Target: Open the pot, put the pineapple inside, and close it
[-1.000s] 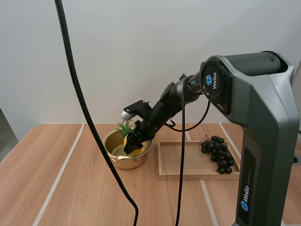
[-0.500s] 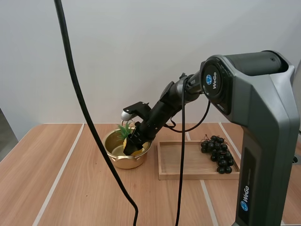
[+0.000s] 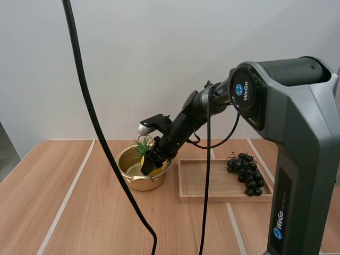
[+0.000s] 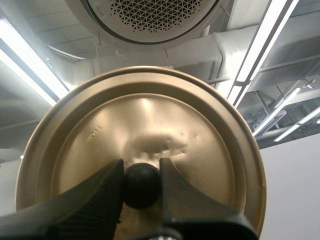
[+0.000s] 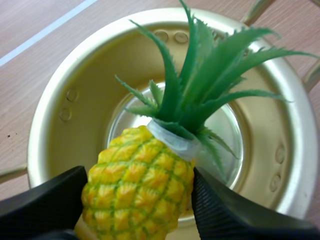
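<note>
Right gripper [image 3: 151, 165] is clamped on the pineapple [image 5: 140, 185] by its body. The fruit hangs in the mouth of the open pot [image 5: 85, 70], leaves up and leaning toward the far rim. I can't tell whether its base touches the floor yet.

Left gripper [image 4: 141, 175] pinches the black knob [image 4: 141, 187] of the lid [image 4: 150, 115], which is held up clear of the pot.

Step in hand, I'd say: setting the fruit down. To do it well:
- lower until the base rests on the pot floor, centred
- open the fingers only a little, since the walls look close
- lift straight out so the pads don't snag the leaves

Risk: the leaves look tall, so the lid may not seat unless the fruit lies tilted.
</note>
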